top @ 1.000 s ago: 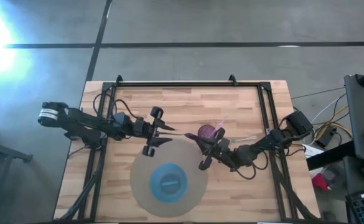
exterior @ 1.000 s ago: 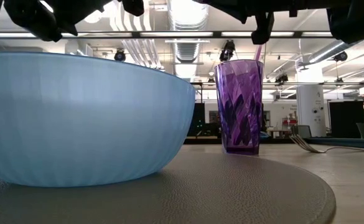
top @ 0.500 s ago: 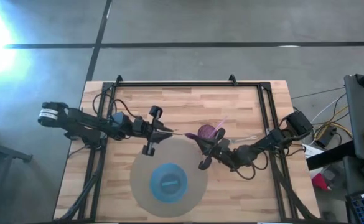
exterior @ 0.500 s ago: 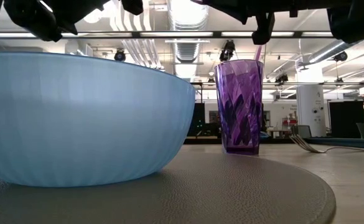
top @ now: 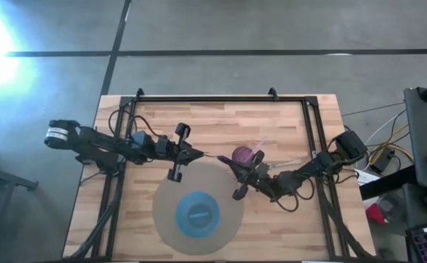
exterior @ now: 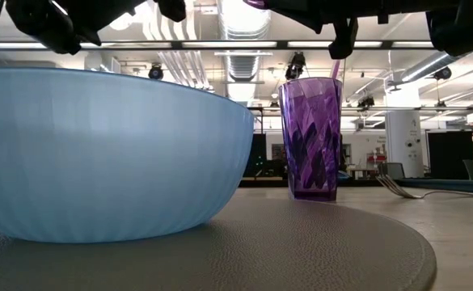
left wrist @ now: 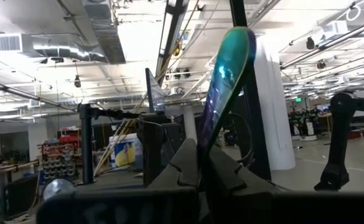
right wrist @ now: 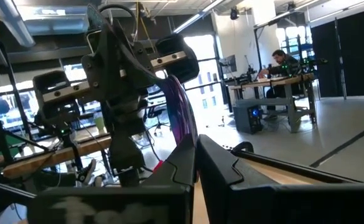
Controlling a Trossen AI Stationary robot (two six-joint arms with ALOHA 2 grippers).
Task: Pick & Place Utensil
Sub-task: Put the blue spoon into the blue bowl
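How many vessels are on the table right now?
2. A blue bowl sits in the middle of the round grey mat. A purple cup stands just off the mat's edge, with a pink stick in it. None seem hidden.

Grey concrete floor [top: 220, 29], ceiling ducts [left wrist: 63, 50], white column [left wrist: 275, 118], desks [right wrist: 275, 84] with a seated person [right wrist: 280, 62]

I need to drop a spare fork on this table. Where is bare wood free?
Free: the far strip of table behind both arms, and the near right corner. Crowded: the middle, where left end effector, right end effector, purple cup and mat meet.
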